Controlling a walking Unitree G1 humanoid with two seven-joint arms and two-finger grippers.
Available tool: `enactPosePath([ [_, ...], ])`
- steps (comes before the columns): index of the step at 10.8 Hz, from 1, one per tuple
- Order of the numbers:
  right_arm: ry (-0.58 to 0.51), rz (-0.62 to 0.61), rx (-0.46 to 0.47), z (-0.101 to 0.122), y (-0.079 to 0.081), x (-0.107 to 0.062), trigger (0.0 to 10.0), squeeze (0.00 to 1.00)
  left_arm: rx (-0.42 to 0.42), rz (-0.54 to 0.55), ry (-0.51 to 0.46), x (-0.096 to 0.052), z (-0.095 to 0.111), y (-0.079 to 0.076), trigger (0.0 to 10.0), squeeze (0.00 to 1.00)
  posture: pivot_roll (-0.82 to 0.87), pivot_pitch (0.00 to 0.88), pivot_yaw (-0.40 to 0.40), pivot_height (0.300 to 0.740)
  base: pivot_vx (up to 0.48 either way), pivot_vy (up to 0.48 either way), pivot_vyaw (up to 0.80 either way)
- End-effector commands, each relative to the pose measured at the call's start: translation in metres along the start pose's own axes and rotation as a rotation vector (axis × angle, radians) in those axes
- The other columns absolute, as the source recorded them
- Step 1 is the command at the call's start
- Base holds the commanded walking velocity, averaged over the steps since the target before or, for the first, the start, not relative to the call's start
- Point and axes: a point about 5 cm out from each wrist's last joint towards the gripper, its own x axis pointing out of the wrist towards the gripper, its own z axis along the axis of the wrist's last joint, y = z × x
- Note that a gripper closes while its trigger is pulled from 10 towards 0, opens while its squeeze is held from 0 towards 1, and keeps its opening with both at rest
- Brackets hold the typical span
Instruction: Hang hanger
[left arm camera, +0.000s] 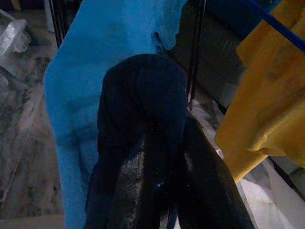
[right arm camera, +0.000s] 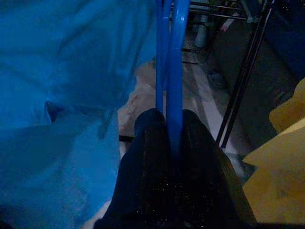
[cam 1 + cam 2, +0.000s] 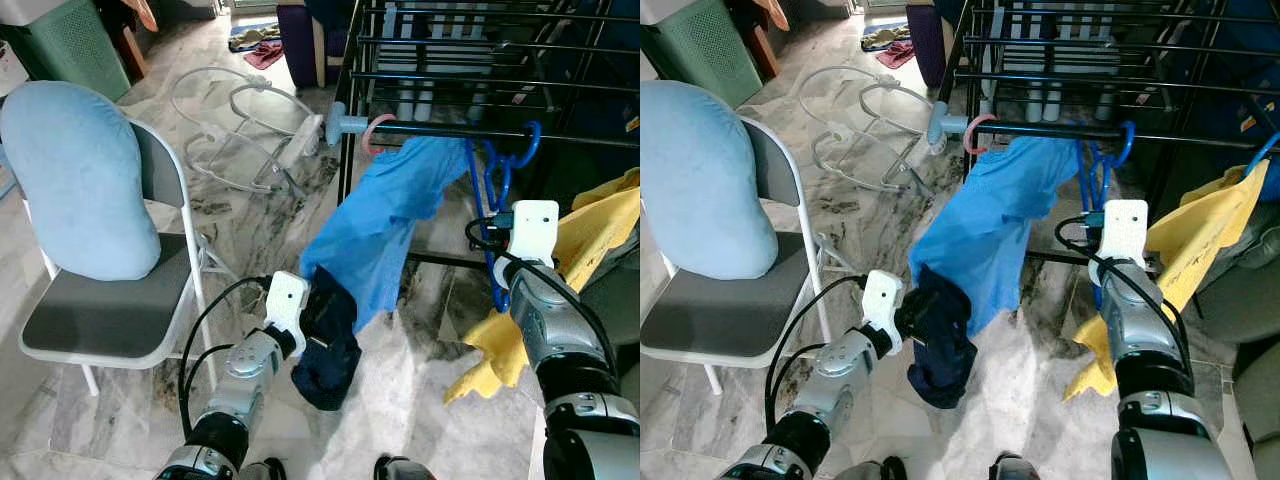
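Right gripper (image 2: 174, 143) pinches the blue hanger (image 3: 497, 190), hooked on the rack rail (image 3: 560, 140) directly above; left gripper (image 1: 164, 167) pinches the garment's dark hem (image 3: 328, 345).

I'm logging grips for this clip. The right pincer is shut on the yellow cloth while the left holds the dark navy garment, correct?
Not quite. The right pincer is shut on the blue plastic hanger, as the right wrist view shows; the yellow cloth only hangs beside it. The left pincer does hold the dark navy garment.
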Motion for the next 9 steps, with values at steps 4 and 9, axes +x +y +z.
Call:
enactPosePath([
  [4,0.081,-0.006,-0.04,-0.022,-0.002,-0.007,10.0,1.0,0.005,-0.005,0.009,0.001,0.0,0.0,10.0,0.0,-0.19,0.156,0.085,0.74,0.0,0.0,0.0],
  [9,0.04,-0.045,-0.09,-0.001,-0.012,0.001,10.0,0.0,0.007,-0.014,0.007,0.001,0.0,-0.001,10.0,0.0,-0.19,0.15,0.087,0.74,0.0,0.0,0.0],
])
